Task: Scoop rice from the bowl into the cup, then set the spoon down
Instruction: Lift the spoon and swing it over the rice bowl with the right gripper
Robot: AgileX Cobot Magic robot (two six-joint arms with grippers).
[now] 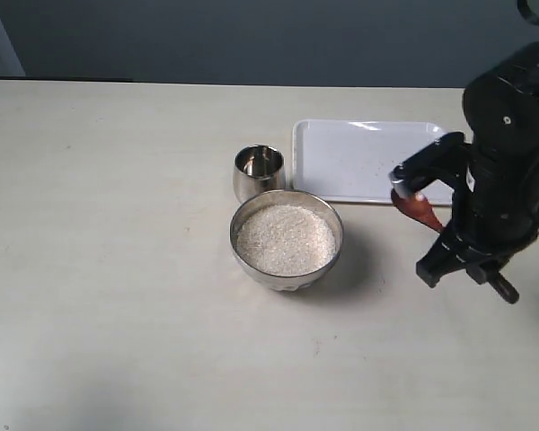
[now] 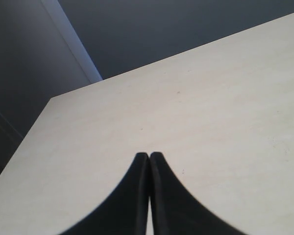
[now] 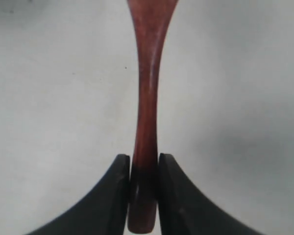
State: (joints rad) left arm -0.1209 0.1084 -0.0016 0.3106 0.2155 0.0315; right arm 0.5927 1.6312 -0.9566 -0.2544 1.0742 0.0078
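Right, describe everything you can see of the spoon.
The spoon is glossy, dark reddish-brown wood. Its slim handle widens toward the head, which the right wrist view crops off. The right gripper holds the handle near its end, its fingers pressing either side. In the exterior view only a short red piece shows under the arm, by the near right corner of the white tray. Whether the head is loaded cannot be seen.

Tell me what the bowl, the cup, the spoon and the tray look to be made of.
The bowl and the cup: polished metal, likely stainless steel; both mirror their surroundings. The spoon: probably lacquered wood; reddish-brown with a soft gloss, grain hard to make out. The tray: glossy white, perhaps plastic or melamine; glare patches show, material uncertain.
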